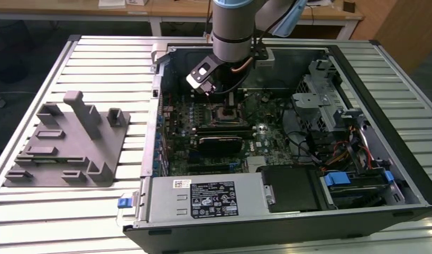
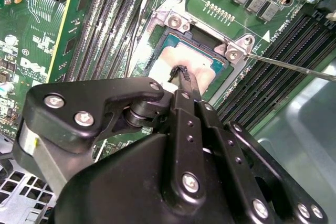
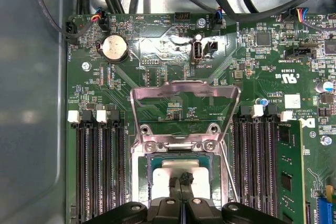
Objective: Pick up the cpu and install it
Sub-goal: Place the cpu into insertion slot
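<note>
- The cpu [image 2: 191, 59] lies flat in the socket [image 2: 168, 24] on the green motherboard [image 3: 157, 51]. Its pale metal top faces up, with memory slots [image 3: 97, 171] on either side of the socket.
- The socket's metal load plate [image 3: 184, 87] stands swung up on the far side of the cpu. A thin wire lever [image 2: 294, 65] juts out past one corner of the socket.
- The gripper [image 2: 181, 72] hangs directly over the cpu. Its black fingers [image 2: 189, 85] are clenched against each other, and their joined tip sits at the middle of the chip's top face. I cannot tell whether the tip presses on the metal or hovers just above it.
- In the first wrist view the gripper [image 3: 184, 178] covers the near part of the cpu [image 3: 181, 165].
- The arm [image 1: 233, 26] comes down almost vertically into the far half of the open computer case [image 1: 272, 233], with the wrist turned so the gripper [image 1: 228, 100] points at the board.
- The case lies on its side on a slatted metal surface [image 1: 95, 53]. The power supply [image 1: 209, 198] runs along its near wall, and the drive bays and cables are on the exterior view's right.
- A grey moulded fixture [image 1: 67, 143] rests on the surface to the exterior view's left, well apart from the case.
- A wooden desk [image 1: 61, 9] stands beyond the far edge of the surface.
- Around the socket the room is tight, with the raised load plate on the far side and the memory slots close on both flanks. A round coin cell [image 3: 114, 48] sits farther out on the board.
</note>
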Tool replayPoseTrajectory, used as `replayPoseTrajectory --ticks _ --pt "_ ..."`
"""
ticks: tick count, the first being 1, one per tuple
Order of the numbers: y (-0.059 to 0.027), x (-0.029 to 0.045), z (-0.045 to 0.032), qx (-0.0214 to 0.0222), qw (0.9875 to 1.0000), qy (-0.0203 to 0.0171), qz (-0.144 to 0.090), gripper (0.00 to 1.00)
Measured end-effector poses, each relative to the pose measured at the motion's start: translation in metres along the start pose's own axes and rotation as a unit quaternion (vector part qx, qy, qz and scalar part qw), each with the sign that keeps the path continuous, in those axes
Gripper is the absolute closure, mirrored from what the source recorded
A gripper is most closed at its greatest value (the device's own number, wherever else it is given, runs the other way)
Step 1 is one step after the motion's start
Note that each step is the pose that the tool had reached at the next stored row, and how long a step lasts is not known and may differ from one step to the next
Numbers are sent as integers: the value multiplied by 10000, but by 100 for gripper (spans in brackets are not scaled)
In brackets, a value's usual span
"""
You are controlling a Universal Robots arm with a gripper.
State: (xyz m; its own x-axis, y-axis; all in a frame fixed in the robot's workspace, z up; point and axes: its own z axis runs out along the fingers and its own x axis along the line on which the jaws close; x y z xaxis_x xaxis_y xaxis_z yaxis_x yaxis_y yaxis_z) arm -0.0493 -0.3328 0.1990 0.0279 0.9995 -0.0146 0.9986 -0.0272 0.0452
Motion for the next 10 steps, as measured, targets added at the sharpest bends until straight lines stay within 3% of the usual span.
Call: replayPoseTrajectory --ticks 10 --pt "6 -3 -147 2 10000 -3 0 89"
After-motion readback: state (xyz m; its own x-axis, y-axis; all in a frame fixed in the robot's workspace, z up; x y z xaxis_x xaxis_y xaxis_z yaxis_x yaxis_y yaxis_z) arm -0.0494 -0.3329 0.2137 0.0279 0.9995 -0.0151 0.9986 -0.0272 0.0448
